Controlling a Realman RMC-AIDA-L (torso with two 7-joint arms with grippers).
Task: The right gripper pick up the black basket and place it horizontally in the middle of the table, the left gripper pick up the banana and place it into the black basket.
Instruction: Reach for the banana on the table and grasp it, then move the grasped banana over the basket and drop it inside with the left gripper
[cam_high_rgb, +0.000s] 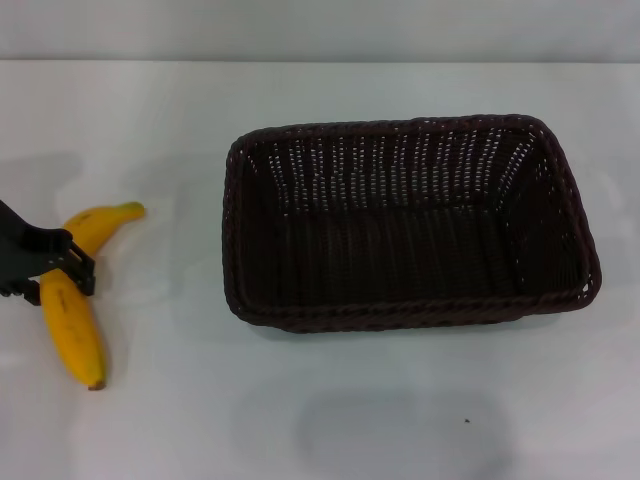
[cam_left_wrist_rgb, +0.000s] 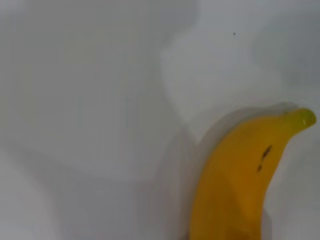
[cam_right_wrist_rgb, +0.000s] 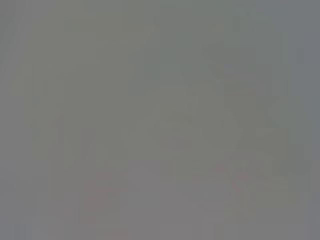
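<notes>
Dark brown-black woven wicker, the large rectangular black basket sits lengthwise across the middle of the glossy white table, its long sides running left to right. Well to its left lies the curved yellow banana, stem tip toward the far side and dark end near. The blocky black left gripper straddles the banana's middle, its jaws set on either side of the fruit; they are starting to close but do not yet pinch it. The left wrist view shows the banana's greenish stem tip over the tabletop.
</notes>
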